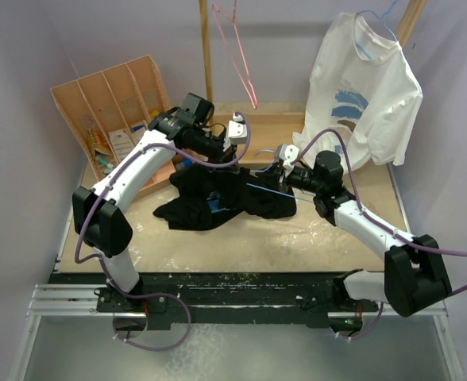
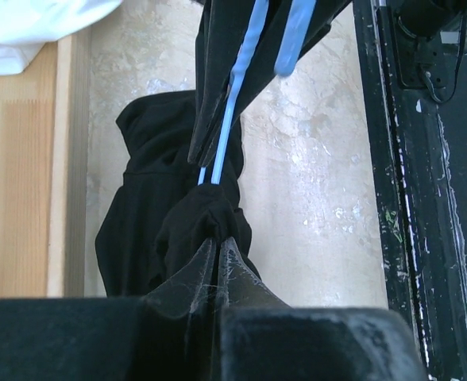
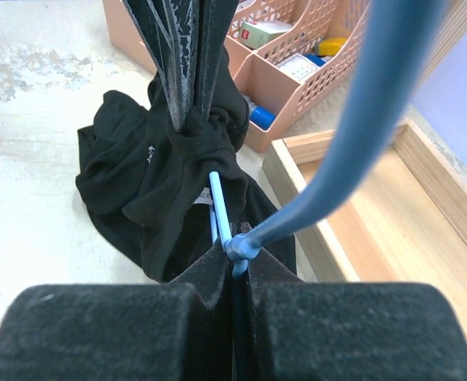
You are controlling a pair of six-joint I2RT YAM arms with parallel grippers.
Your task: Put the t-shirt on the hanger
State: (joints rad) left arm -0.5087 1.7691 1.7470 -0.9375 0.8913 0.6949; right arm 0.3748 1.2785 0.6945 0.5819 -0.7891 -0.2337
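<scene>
- Tabletop (image 1: pixel 297 246): pale and scuffed. The work area is its middle, with the two arms meeting over it.
- t-shirt (image 1: pixel 218 198): a black, bunched heap at mid-tabletop. Most of it lies on the surface, and one fold is drawn up toward the grippers. The chest print is hardly visible.
- hanger (image 3: pixel 216 198): light-blue wire, held off the tabletop between the two grippers and over the right side of the heap. One wire arm runs into the gathered cloth. The hook points away toward the far left.
- Left gripper (image 2: pixel 218 242): clenched on a pinch of black cloth, just beside where the wire enters it.
- Right gripper (image 3: pixel 235 258): clamped on the hanger at the twisted neck below the hook.
- Step in hand (judgement): threading. One hanger shoulder is being fed into an opening of the t-shirt, likely the collar. I cannot tell which opening it is. The t-shirt is not yet seated on the hanger.
- Next move (judgement): the left gripper lets go and regrasps the cloth while the right holds the hanger still. The second shoulder then has to go in as well, which probably needs a regrasp of the cloth.
- Risk: the wire could snag in a fold instead of the opening.
</scene>
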